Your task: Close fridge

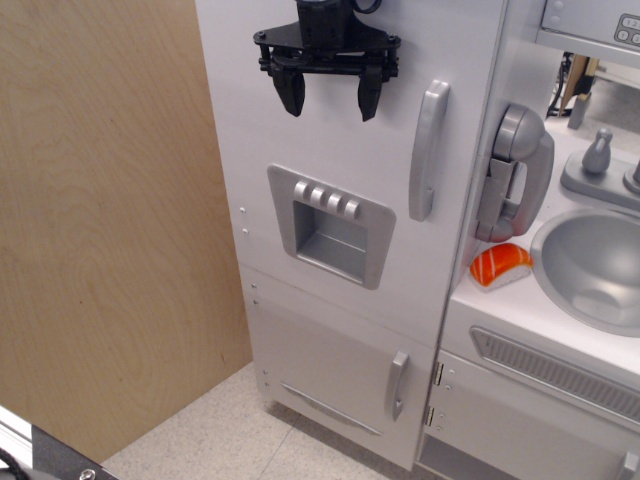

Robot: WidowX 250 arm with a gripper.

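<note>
**White fridge door flush, pincer spread before it**

Plywood panel (pixel 110 220) fills the far left, standing upright against the side of the fridge (pixel 340 150); speckled floor (pixel 220 440) shows at its foot; next comes the fridge's big white door, lying flat in line with the cabinet front, no gap visible along its edge; my pincer (pixel 327 100) hangs in front of the door's upper part, black fingers (pixel 291 95) spread apart and pointing down, grasping nothing; below it sits the grey dispenser panel (pixel 331 225) with its four buttons; right of that runs the grey vertical handle (pixel 428 150); beneath is the shorter white door with its small grey handle (pixel 397 385); further right a grey toy phone (pixel 515 170) hangs on the wall; an orange sushi piece (pixel 500 265) lies on the counter just beside the grey sink (pixel 590 270).
</note>
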